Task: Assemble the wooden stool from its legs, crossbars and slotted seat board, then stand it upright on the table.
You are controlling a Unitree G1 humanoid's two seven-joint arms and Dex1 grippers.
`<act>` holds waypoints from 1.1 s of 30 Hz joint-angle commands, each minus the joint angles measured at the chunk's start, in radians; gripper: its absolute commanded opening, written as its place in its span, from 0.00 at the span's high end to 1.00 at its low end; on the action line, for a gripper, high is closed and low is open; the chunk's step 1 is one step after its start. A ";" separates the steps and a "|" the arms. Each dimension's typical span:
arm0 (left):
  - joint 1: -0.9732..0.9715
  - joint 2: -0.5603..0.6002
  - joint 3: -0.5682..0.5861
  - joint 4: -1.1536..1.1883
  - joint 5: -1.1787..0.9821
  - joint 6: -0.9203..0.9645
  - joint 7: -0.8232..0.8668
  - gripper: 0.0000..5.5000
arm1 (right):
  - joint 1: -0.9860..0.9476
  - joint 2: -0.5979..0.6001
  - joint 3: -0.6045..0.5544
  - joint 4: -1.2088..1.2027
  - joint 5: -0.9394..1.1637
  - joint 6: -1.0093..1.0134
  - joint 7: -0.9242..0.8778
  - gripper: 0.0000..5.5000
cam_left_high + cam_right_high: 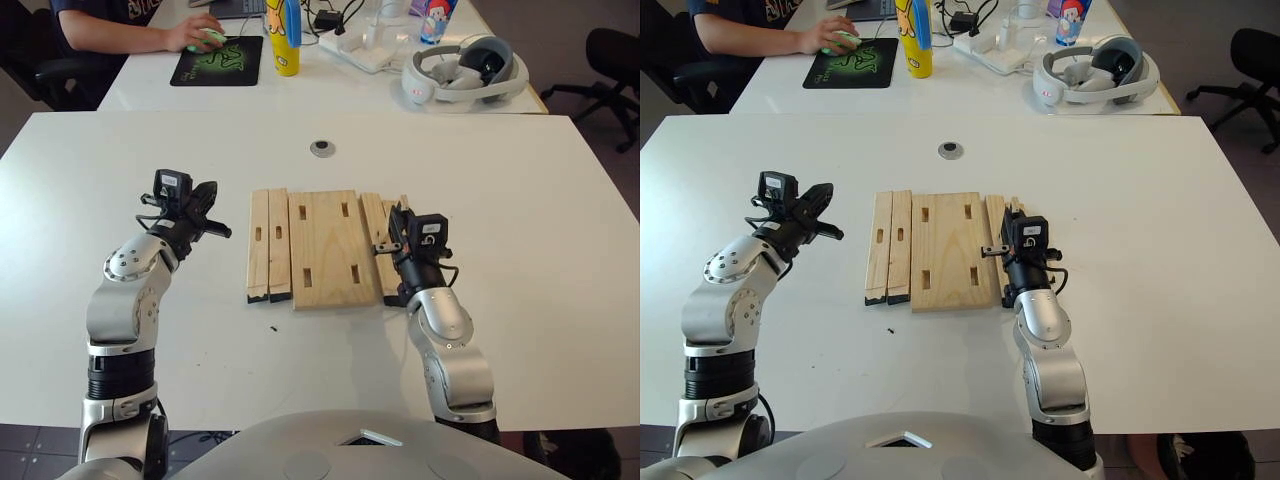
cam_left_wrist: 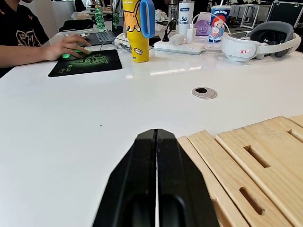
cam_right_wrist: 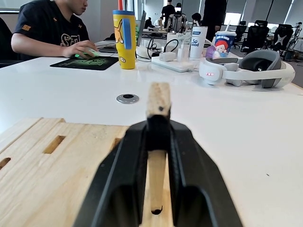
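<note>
Within right gripper (image 3: pixel 158 126), a wooden bar (image 3: pixel 158 97)

Table (image 1: pixel 520 220): white, flat.
Centre: slotted seat board (image 1: pixel 323 248), lying flat.
Board's left: two slotted planks (image 1: pixel 268 245), side by side, just beside it.
Board's right: more planks (image 1: pixel 376 230), flat.
Beyond board: round grommet (image 1: pixel 322 149).

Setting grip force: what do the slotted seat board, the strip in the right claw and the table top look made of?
Pale slotted rectangular seat board: bare light wood, perhaps pine; visible grain, matte. Thin pale strip in the right claw: same raw wood, rough end. White table top: smooth, probably laminate; soft reflections.
</note>
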 commanded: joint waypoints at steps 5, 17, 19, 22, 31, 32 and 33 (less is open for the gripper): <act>0.009 -0.009 0.004 -0.011 -0.003 -0.004 0.012 1.00 | 0.042 -0.005 -0.021 0.073 0.022 0.068 0.015 0.83; 0.018 -0.015 0.007 -0.020 -0.004 -0.003 0.017 1.00 | 0.014 0.012 -0.037 0.037 0.020 -0.034 0.003 0.82; 0.019 -0.016 0.007 -0.020 -0.004 -0.003 0.017 1.00 | 0.018 0.011 -0.038 0.034 0.022 -0.038 0.007 0.82; 0.022 -0.018 0.007 -0.024 -0.003 -0.001 0.018 1.00 | 0.021 0.015 -0.042 0.015 0.039 -0.048 0.017 0.82; 0.032 -0.020 0.004 -0.031 -0.004 0.003 0.022 1.00 | -0.019 0.015 -0.054 -0.122 0.065 -0.007 0.017 0.82; 0.033 -0.020 0.004 -0.031 -0.004 0.004 0.022 1.00 | -0.024 0.012 -0.053 -0.140 0.062 -0.004 0.018 0.82; 0.036 -0.021 0.005 -0.033 -0.003 0.003 0.024 1.00 | -0.028 0.008 -0.050 -0.152 0.058 -0.002 0.020 0.82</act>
